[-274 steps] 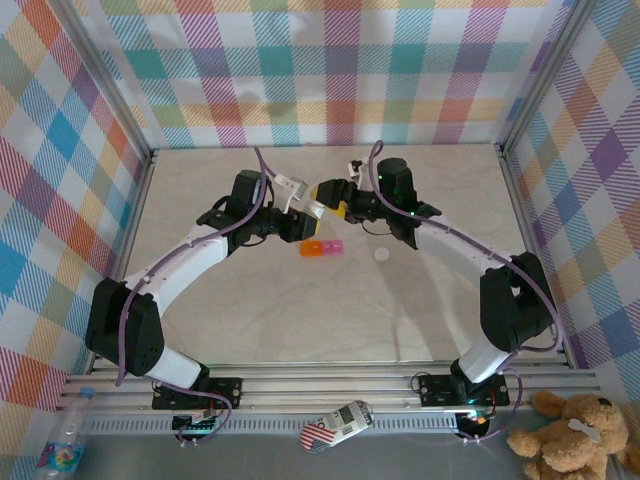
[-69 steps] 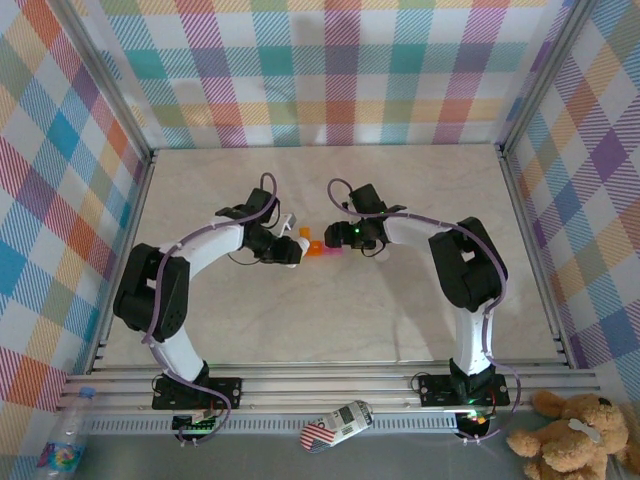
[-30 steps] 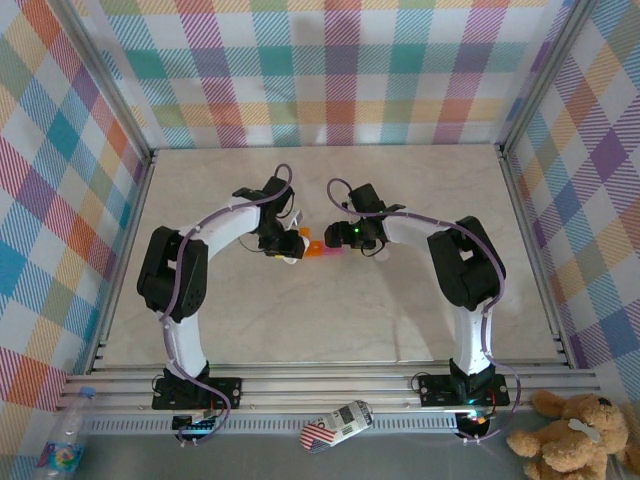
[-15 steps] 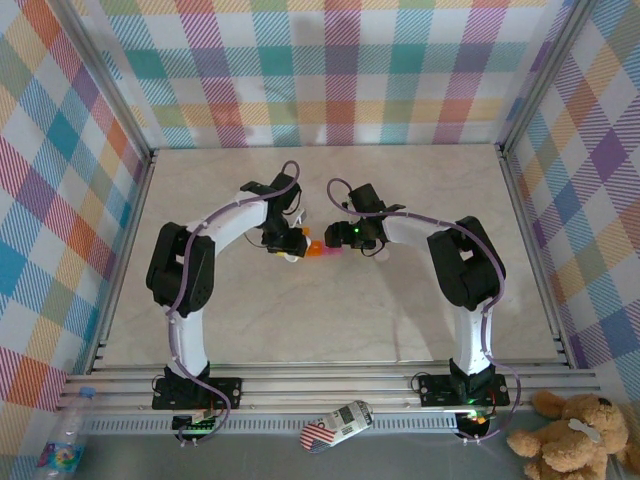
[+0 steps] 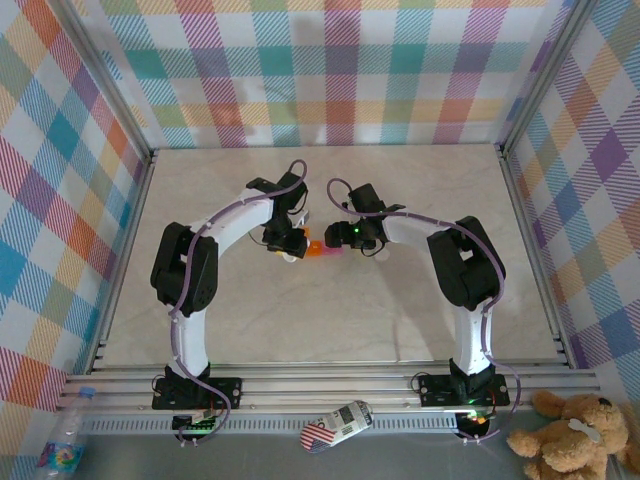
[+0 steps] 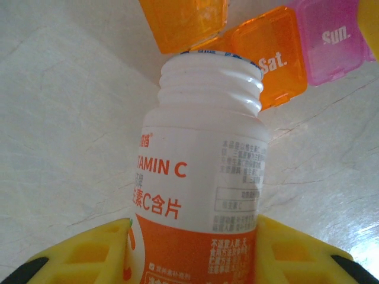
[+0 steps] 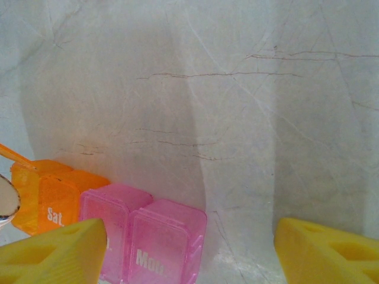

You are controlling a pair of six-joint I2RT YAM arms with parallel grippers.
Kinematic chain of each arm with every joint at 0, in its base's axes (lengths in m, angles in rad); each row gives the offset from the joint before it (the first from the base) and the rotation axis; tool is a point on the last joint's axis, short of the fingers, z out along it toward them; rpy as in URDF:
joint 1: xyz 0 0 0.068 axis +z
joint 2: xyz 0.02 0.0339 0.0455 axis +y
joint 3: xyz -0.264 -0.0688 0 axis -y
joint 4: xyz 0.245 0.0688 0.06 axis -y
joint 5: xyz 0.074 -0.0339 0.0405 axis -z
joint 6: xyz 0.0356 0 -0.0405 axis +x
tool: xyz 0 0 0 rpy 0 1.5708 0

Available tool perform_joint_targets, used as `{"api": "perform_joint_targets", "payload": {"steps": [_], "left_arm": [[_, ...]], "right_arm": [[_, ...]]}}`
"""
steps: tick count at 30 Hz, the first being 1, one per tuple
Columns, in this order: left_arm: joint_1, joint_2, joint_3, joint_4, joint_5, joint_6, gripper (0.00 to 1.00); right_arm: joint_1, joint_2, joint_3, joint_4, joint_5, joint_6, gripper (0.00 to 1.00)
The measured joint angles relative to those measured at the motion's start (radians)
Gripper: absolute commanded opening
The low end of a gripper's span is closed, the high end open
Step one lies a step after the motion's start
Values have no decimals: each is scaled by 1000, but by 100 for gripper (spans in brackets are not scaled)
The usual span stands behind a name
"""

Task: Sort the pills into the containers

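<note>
- Closest in, on the grey ledge in front of the arm bases: a water bottle (image 5: pixel 66 440) at the left corner, a flag-print object (image 5: pixel 337 424) lying in the middle, and a teddy bear (image 5: pixel 573 434) over on the right.
- Past the rail, both arms curl inward over the pale marble-look table (image 5: pixel 350 320) and meet around its middle.
- The left gripper (image 6: pixel 192 251) has its yellow fingers clamped on either side of a white vitamin bottle (image 6: pixel 204 171) with an orange label, gripped toward its base. The cap's off, the threaded neck is bare, and the bottle is tipped so the mouth points at the containers.
- The containers (image 6: pixel 296 50) sit on the table right past that mouth. There's an orange "Sat." box with a pink "Sun." one joined to it, and the right wrist cam shows a pink "Mon" box at the other end of the strip. An orange lid (image 6: pixel 183 23) is flipped open just beyond the bottle's rim.
- The right gripper (image 7: pixel 189 236) is down low on the other side of the strip, jaws spread wide, gripping nothing. One fingertip is right by the pink boxes; can't tell if it touches them.
- Furthest back, plaid walls (image 5: pixel 330 70) close in the table.
</note>
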Motion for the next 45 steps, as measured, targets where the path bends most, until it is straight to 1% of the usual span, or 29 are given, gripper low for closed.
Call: {"api": "perform_joint_targets", "payload": {"steps": [10, 26, 45], "left_arm": [[-13, 13, 43, -40, -8, 12, 0], [-29, 79, 127, -121, -65, 32, 0], [-44, 138, 207, -200, -86, 61, 0]], "right_arm": [[0, 5, 9, -12, 0, 0, 76], [0, 8, 13, -18, 0, -11, 76], [0, 10, 14, -18, 0, -11, 76]]}}
